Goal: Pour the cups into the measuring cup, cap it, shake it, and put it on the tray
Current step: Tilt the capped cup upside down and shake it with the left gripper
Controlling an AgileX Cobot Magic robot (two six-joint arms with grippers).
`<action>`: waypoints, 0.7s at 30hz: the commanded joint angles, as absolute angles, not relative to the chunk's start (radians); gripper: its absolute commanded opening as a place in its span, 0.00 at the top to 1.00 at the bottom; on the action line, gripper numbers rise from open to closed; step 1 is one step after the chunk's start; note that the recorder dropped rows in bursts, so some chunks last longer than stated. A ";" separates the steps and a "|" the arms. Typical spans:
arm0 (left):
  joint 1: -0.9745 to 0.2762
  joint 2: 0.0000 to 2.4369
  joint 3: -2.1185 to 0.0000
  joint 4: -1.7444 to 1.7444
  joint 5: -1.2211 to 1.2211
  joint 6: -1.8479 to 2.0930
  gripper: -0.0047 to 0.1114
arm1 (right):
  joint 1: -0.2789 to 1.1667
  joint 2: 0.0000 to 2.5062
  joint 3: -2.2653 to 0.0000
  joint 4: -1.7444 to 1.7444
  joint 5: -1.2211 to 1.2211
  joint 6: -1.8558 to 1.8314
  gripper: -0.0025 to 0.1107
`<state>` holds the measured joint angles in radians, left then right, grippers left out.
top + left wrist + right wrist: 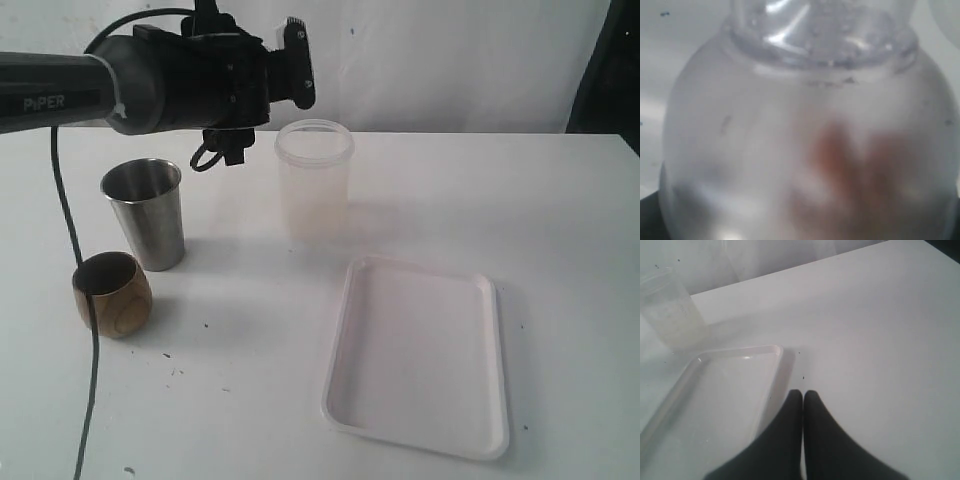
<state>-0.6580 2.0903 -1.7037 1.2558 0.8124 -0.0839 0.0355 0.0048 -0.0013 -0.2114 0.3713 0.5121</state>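
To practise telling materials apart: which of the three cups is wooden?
The small rounded brown cup, with wood grain; the steel tumbler beside it is shiny metal, the wider tub frosted plastic.

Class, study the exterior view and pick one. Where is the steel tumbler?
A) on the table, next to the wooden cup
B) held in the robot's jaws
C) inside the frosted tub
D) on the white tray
A: the steel tumbler stands upright on the table next to the wooden cup, and the tray has nothing on it.
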 commanded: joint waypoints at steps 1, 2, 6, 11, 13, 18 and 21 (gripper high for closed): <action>-0.659 2.088 -1.722 1.324 0.845 0.000 0.96 | 0.040 0.000 0.000 -0.217 0.373 0.516 0.98; -0.659 2.088 -1.722 1.326 0.847 0.000 0.96 | 0.040 0.000 0.000 -0.217 0.373 0.516 0.98; -0.661 2.088 -1.722 1.373 0.868 0.000 0.96 | 0.040 0.000 0.000 -0.217 0.373 0.516 0.98; -0.661 2.095 -1.722 1.412 0.889 0.009 0.96 | 0.040 0.000 0.000 -0.217 0.373 0.516 0.98; -0.661 2.108 -1.722 1.435 0.912 0.032 0.96 | 0.040 0.000 0.000 -0.217 0.373 0.516 0.98; -0.661 2.136 -1.722 1.463 0.926 0.051 0.96 | 0.040 0.000 0.000 -0.217 0.373 0.516 0.98; -0.663 2.139 -1.722 1.482 0.926 0.051 0.96 | 0.040 0.000 0.000 -0.217 0.373 0.516 0.98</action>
<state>-0.6580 2.1553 -1.7096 1.3949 0.9047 0.0510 0.0355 0.0048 -0.0013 -0.2114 0.3713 0.5121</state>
